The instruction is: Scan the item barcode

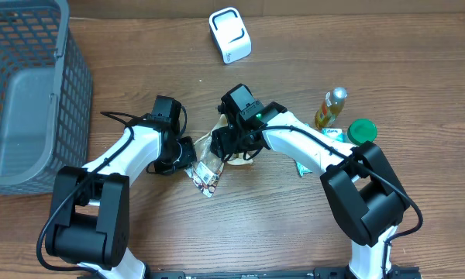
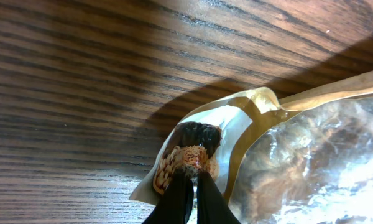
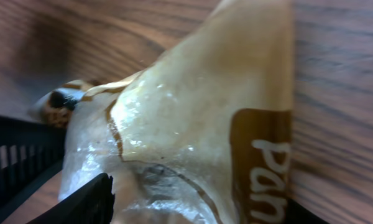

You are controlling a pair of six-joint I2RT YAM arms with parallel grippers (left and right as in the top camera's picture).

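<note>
The item is a clear and tan snack bag (image 1: 208, 169) lying between the two arms near the table's middle. My left gripper (image 1: 191, 155) is shut on the bag's printed corner; in the left wrist view its black fingertips (image 2: 194, 171) pinch that corner, with the bag (image 2: 311, 149) spreading to the right. My right gripper (image 1: 231, 144) is over the bag's other end. In the right wrist view the bag (image 3: 193, 106) fills the gap of the gripper (image 3: 199, 198), whose fingers (image 3: 90, 202) stand wide on either side. A barcode shows in the overhead view. The white scanner (image 1: 230, 35) sits at the back.
A grey mesh basket (image 1: 62, 93) takes up the back left. Beyond my right arm stand a small bottle (image 1: 330, 108) and a green-lidded container (image 1: 362, 130), with a flat packet (image 1: 304, 164) beside them.
</note>
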